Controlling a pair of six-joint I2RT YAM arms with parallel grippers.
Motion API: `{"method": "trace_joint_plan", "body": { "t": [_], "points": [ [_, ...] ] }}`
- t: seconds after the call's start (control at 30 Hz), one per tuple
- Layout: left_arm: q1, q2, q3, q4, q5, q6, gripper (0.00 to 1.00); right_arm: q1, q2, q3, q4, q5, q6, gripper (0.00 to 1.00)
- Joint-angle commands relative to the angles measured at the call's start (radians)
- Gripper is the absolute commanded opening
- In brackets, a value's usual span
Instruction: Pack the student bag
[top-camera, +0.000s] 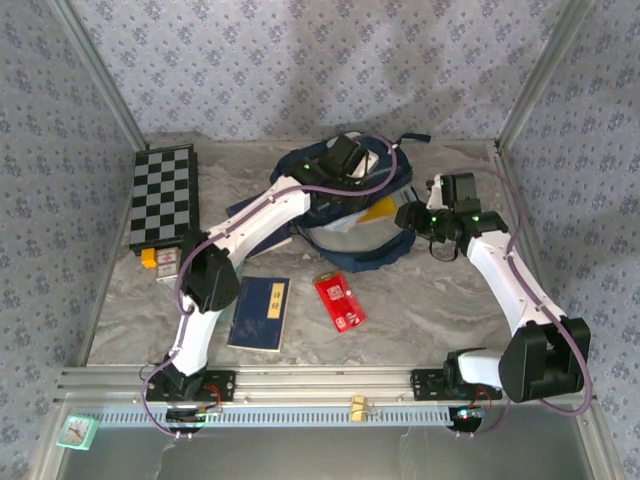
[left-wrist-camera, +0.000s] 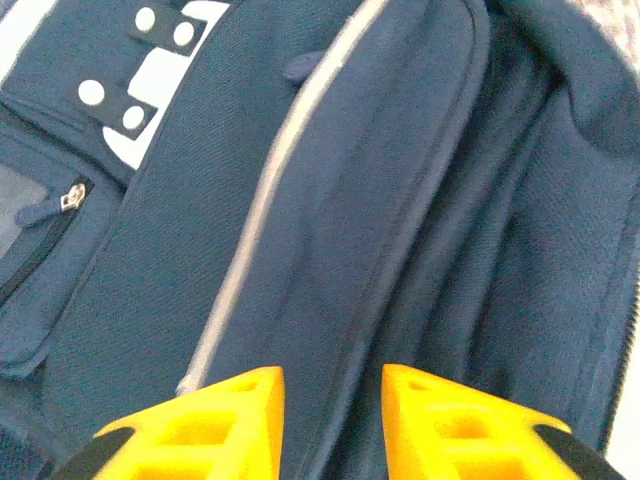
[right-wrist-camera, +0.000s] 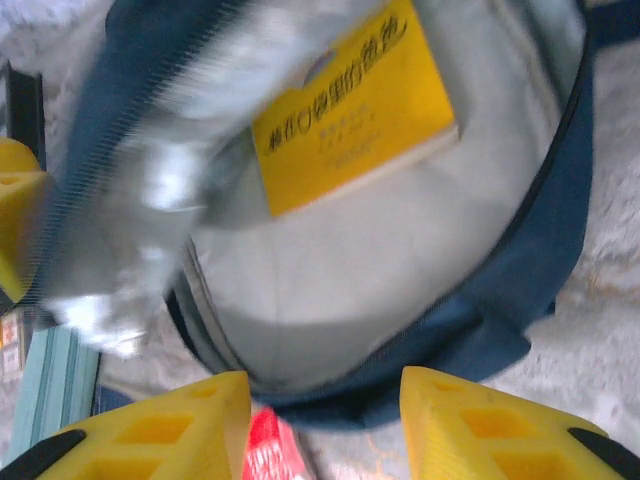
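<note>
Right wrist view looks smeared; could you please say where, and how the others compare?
Right wrist: motion blur smears the open flap of the student bag, the yellow book is readable; left wrist: fabric sharp, yellow fingers soft; top external: even light, sharp.

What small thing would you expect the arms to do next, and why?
Probably the right gripper stays at the student bag to help close it: its jaws are open and empty, and the student bag gapes with a yellow book inside.

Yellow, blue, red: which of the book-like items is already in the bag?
The yellow book: it lies inside the open student bag. The blue book and red item lie out on the table.
</note>
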Motion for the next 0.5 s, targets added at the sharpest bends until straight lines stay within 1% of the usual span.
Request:
{"method": "trace_joint_plan", "body": {
  "t": [0.0,0.07,0.13,0.2,0.33,0.47],
  "points": [
    [0.006,-0.196,-0.104,0.030,0.049,-0.119,0.40,0.053,-0.032,-0.034,-0.126,-0.030,-0.009,0.48],
    [0.009,-0.307,-0.269,0.068,0.044,-0.177,0.45,0.098,-0.042,-0.057,-0.123,-0.036,0.015,0.49],
    [0.018,-0.413,-0.412,0.115,0.037,-0.252,0.47,0.147,-0.041,-0.070,-0.117,-0.044,0.028,0.50],
    [0.036,-0.511,-0.544,0.127,0.038,-0.334,0.50,0.199,-0.040,-0.078,-0.110,-0.032,0.050,0.51],
    [0.074,-0.680,-0.763,0.082,0.025,-0.466,0.52,0.319,-0.027,-0.124,-0.021,-0.022,0.130,0.52],
    [0.108,-0.799,-0.918,-0.011,0.008,-0.551,0.55,0.434,0.000,-0.164,0.074,0.012,0.200,0.53]
  ]
}}
